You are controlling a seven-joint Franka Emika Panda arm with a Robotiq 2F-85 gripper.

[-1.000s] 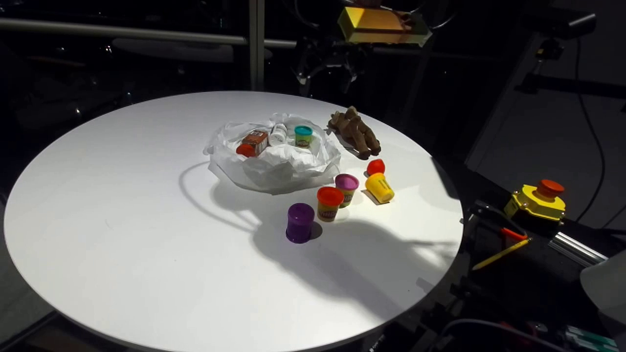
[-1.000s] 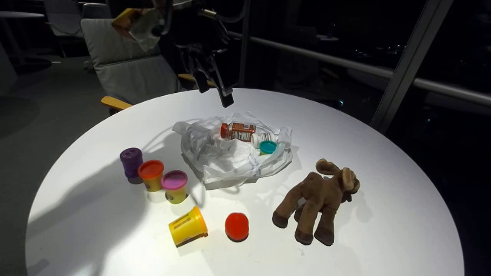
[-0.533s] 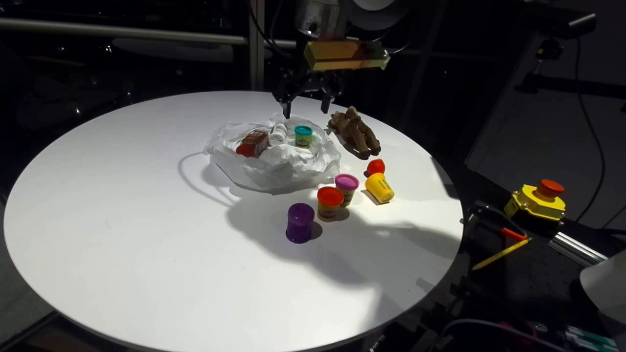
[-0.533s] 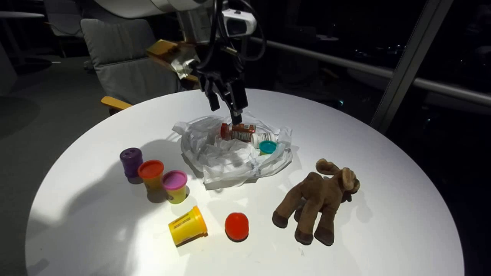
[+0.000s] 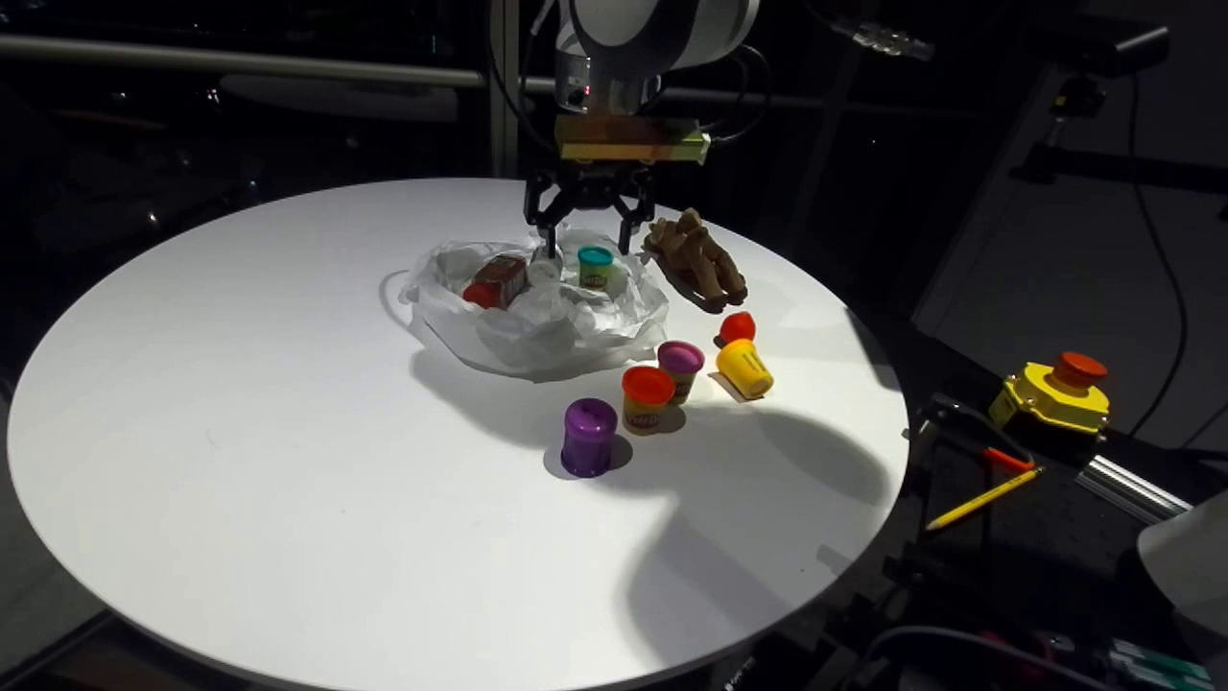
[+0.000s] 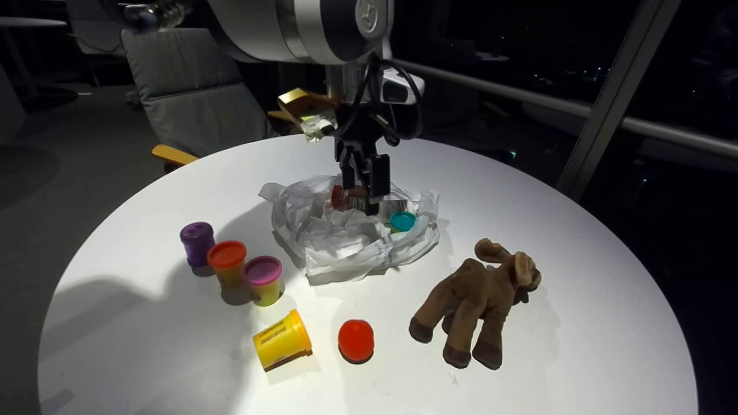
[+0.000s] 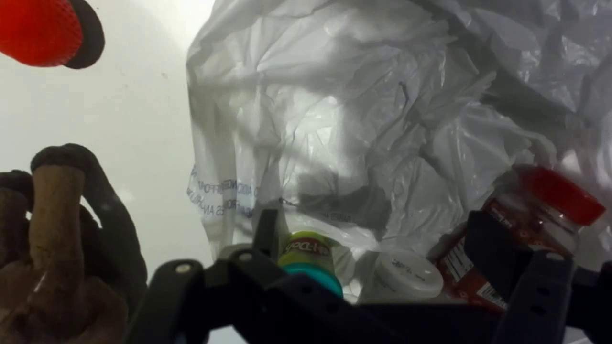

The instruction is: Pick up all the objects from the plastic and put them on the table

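Claw wide, above the bag; contact unclear. In the bag: teal-lid tub, white bottle, red-cap bottle on its side. On the table, in an exterior view, nearer and right of bag: purple tub, red-lid tub, pink-lid tub upright; yellow tub on its side. Red round thing, plush farther, right of bag.

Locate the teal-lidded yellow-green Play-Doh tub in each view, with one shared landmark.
In an exterior view: teal-lidded yellow-green Play-Doh tub, just above centre.
In an exterior view: tub, just right of centre.
Wrist view: tub, below centre.
Shared landmark: crumpled white plastic bag.
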